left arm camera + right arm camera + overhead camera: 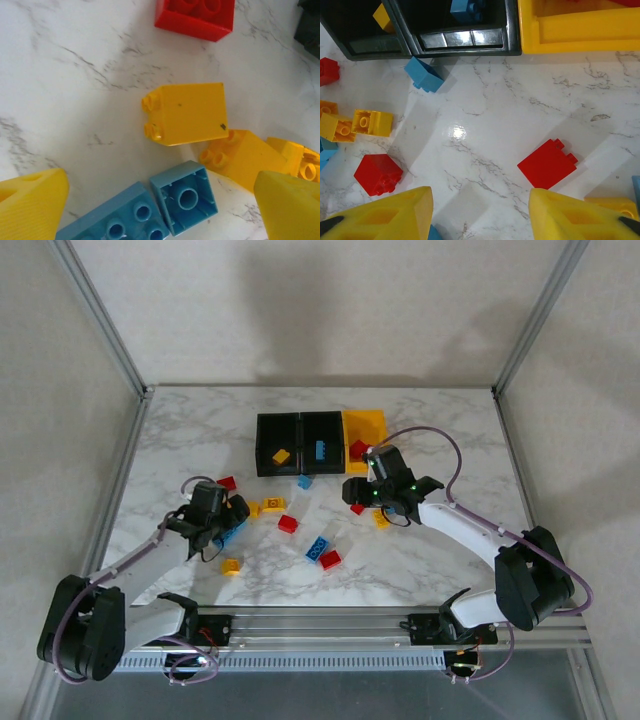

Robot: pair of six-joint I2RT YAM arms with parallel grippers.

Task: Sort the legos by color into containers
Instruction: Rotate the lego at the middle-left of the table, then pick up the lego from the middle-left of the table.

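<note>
Legos point(288, 524) in red, yellow and blue lie scattered over the marble table point(180, 430) on the near side of the containers point(300, 418), all colors mixed. Along the row itself, a yellow brick point(281, 456) sits in the left black bin point(262, 445), a blue brick point(320, 450) in the middle black bin point(335, 438), and a red brick point(358, 448) in the yellow-orange bin point(372, 423). Left gripper point(225, 520) hovers off the containers' near-left corner, its fingers point(35, 205) spread wide and pinching nothing. Below it lies a tipped yellow brick point(187, 114), with two light-blue bricks point(182, 197) touching each other just nearer. Right gripper point(362, 492) hangs just in front of the yellow-orange bin. Its fingers point(390, 215) stand apart over bare marble, and a loose red brick point(547, 163) lies close to one fingertip.
</note>
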